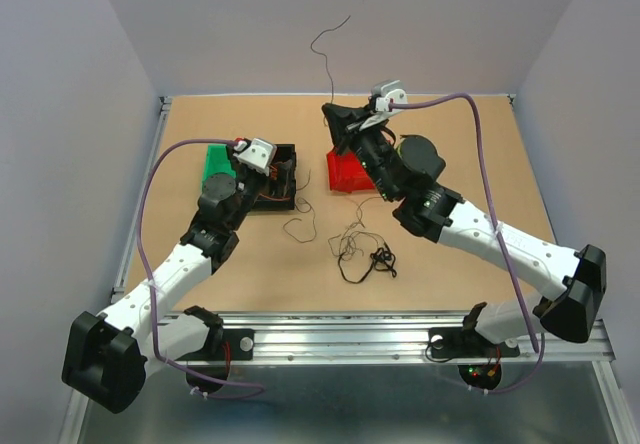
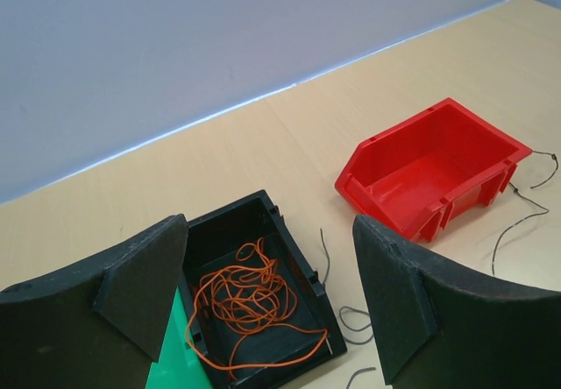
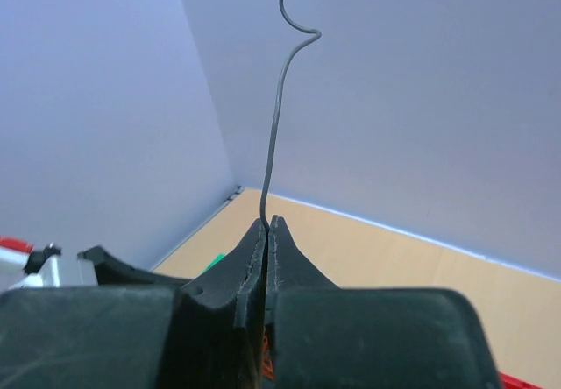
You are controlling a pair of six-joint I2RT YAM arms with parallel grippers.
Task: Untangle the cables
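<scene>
Top external view: the left gripper (image 1: 275,171) hangs over a black bin (image 1: 290,202) that sits just beside a green bin (image 1: 213,161) on the left half of the table (image 1: 450,154). The right gripper (image 1: 329,113) is raised above the back edge of a red bin (image 1: 345,174), and a dark grey wire (image 1: 322,52) rises from its tip in front of the back wall. Between the arms, loose dark cables (image 1: 352,247) lie curled on the table, with a small black knot (image 1: 383,258) at their right end and one separate strand (image 1: 300,224) near the black bin. Left wrist view: the two fingers (image 2: 140,284) stand wide apart with nothing between them. Below them a tangled orange cable (image 2: 245,300) lies inside the black bin, and thin dark strands rest on the table just beside that bin and by the red bin. Right wrist view: the fingers (image 3: 232,275) are pressed together, pinching the dark grey wire, which stands up from the tips and ends in a curl.
</scene>
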